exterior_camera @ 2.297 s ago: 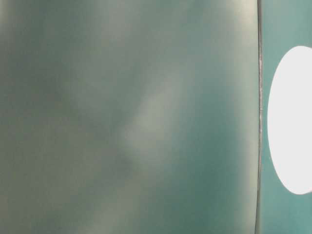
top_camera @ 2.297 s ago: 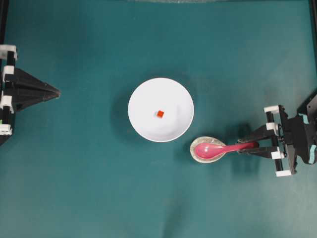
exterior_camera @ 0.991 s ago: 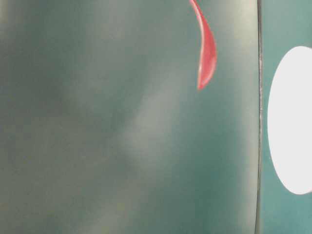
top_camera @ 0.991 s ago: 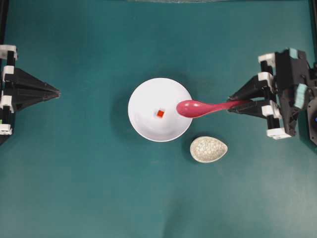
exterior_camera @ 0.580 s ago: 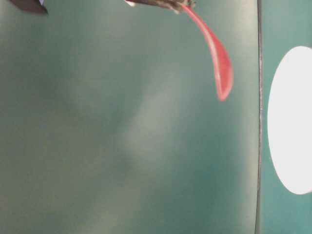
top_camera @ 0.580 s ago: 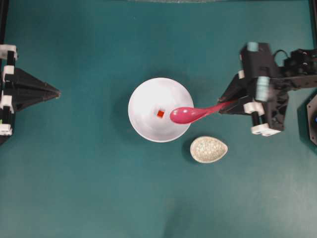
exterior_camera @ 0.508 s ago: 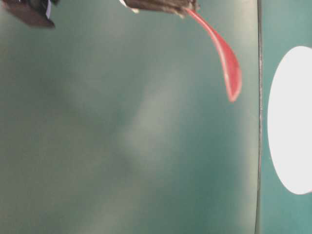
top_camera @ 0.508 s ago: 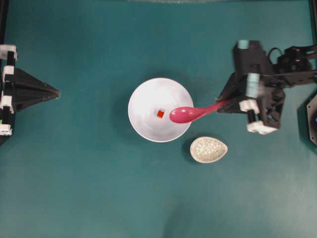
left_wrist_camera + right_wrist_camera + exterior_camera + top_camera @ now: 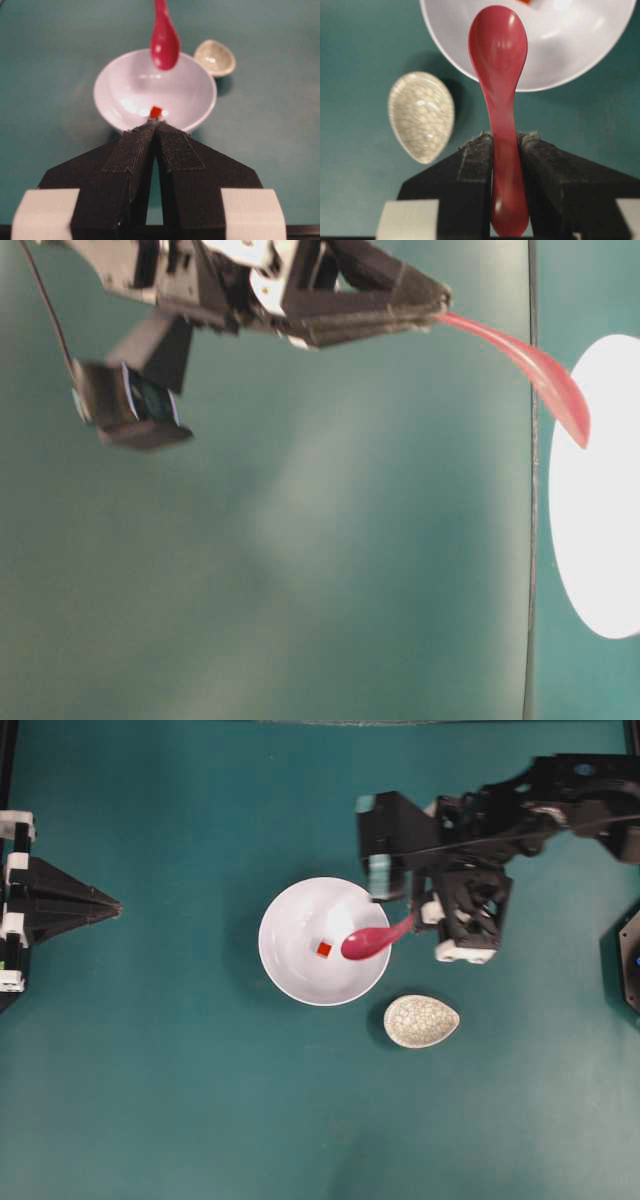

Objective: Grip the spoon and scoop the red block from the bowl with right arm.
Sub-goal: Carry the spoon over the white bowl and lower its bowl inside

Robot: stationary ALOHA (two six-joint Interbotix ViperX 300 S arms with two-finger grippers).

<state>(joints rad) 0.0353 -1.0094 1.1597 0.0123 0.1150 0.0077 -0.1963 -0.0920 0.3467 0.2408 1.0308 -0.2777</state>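
The teal desk [image 9: 150,1070] carries a white bowl [image 9: 290,970]. Over its right rim reaches the right arm [image 9: 520,810], its fingers [image 9: 475,165] clamped on the handle of the pink spoon [image 9: 368,941], scoop hanging above the bowl's inside. The left gripper [image 9: 112,906] rests at the desk's left edge, fingers pressed together. A speckled dish [image 9: 421,1021] sits just beside the bowl. The red block [image 9: 324,949] lies in the bowl, just left of the scoop.

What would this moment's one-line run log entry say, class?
right gripper: shut on spoon | scoop over bowl | red block: unscooped | left gripper: shut, idle
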